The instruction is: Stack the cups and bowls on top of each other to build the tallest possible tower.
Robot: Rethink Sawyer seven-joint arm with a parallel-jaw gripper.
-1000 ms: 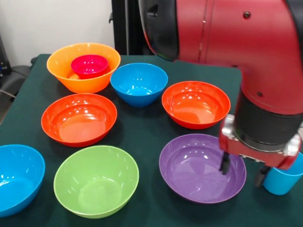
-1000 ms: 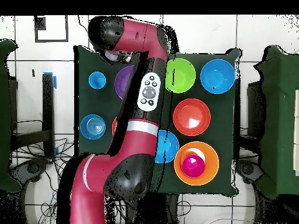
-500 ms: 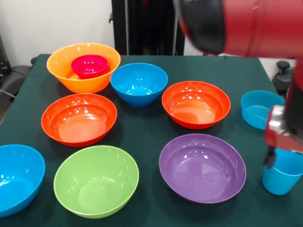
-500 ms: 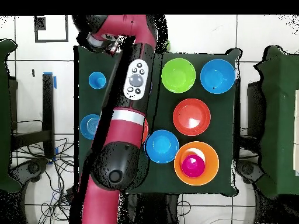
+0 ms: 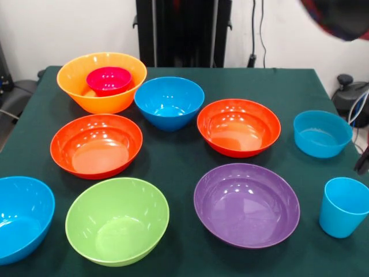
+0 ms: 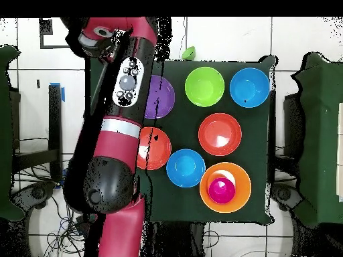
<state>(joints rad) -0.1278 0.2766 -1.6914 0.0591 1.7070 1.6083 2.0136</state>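
The light-blue cup (image 5: 344,214) stands upright at the near right corner of the table. Behind it sits the small pale-blue bowl (image 5: 322,134). At the far left, the small magenta bowl (image 5: 108,79) rests inside the large yellow-orange bowl (image 5: 104,103), which appear in the overhead view as magenta bowl (image 6: 221,190) and yellow-orange bowl (image 6: 238,175). Only a dark tip of my gripper (image 5: 364,160) shows at the right edge, above and right of the cup, holding nothing that I can see. In the overhead view the arm (image 6: 124,100) hides the cup and the pale-blue bowl.
Single bowls are spread over the green cloth: purple (image 5: 247,205), lime green (image 5: 117,220), two red-orange (image 5: 96,145) (image 5: 238,127), blue (image 5: 169,103) and another blue (image 5: 22,218) at the near left edge. The arm's red shell (image 5: 340,17) is at the top right.
The arm has swung from over the purple bowl to beyond the table's right edge in the front view. The cup and pale-blue bowl are now uncovered. No object has moved.
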